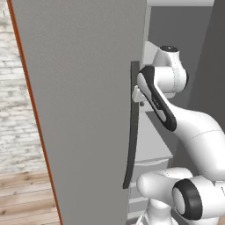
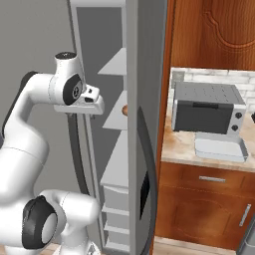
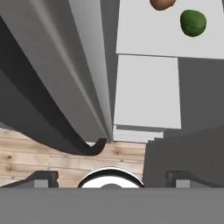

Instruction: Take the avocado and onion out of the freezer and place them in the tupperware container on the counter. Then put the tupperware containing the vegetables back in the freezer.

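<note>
standing tallest in the scene, the freezer is a plain grey appliance with its door swung open, and every place below is given relative to it. its long dark curved door handle runs down the edge of the door in the left base view, and pale grey shelves step down inside the cabinet.

the white arm reaches from the base up into the gap between the open door and the shelves. to the right of the freezer, past a reddish-brown side panel, lies the counter, beige speckled stone over wooden cabinets with silver handles. a grey toaster oven stands on it, and the tupperware container sits just in front of that oven, a shallow pale tray.

the gripper hangs beside the door handle, inside the freezer opening, its jaws spread wide with nothing between them.

on an upper freezer shelf in the hand view the onion, orange-brown and cut by the frame edge, lies close beside the avocado, dark green, the two apart by a small gap. a sliver of the onion also peeks past the door edge in the right base view.
</note>
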You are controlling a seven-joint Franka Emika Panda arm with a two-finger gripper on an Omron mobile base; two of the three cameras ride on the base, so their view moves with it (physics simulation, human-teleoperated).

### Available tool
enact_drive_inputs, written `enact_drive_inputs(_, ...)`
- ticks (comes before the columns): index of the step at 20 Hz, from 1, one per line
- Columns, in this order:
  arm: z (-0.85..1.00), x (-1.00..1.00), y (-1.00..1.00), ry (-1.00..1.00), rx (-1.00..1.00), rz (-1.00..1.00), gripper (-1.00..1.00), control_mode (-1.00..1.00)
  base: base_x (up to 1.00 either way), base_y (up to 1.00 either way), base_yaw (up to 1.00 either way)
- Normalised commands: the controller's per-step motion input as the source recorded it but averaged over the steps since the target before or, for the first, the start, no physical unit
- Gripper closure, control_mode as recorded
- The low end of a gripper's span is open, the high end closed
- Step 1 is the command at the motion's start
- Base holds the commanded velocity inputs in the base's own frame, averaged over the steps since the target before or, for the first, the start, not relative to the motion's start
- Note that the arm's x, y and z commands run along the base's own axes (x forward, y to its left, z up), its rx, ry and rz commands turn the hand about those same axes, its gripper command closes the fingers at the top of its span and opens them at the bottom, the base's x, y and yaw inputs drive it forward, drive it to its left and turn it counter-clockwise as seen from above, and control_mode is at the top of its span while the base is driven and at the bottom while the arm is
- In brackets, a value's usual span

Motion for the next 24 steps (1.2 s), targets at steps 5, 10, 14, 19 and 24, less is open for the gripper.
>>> enact_drive_inputs(5,0.0,0.0,0.0,0.0,0.0,0.0,-1.0,1.0,0.44,0.0,0.0)
enact_drive_inputs(10,0.0,0.0,0.0,0.0,0.0,0.0,-1.0,1.0,0.23,0.0,0.0)
enact_drive_inputs(14,0.0,0.0,0.0,0.0,0.0,0.0,-1.0,1.0,0.38,0.0,0.0)
enact_drive_inputs(19,0.0,0.0,0.0,0.0,0.0,0.0,-1.0,1.0,0.07,0.0,0.0)
enact_drive_inputs(24,-0.04,0.0,0.02,-0.09,0.0,0.0,-1.0,-1.0,0.0,0.0,0.0)
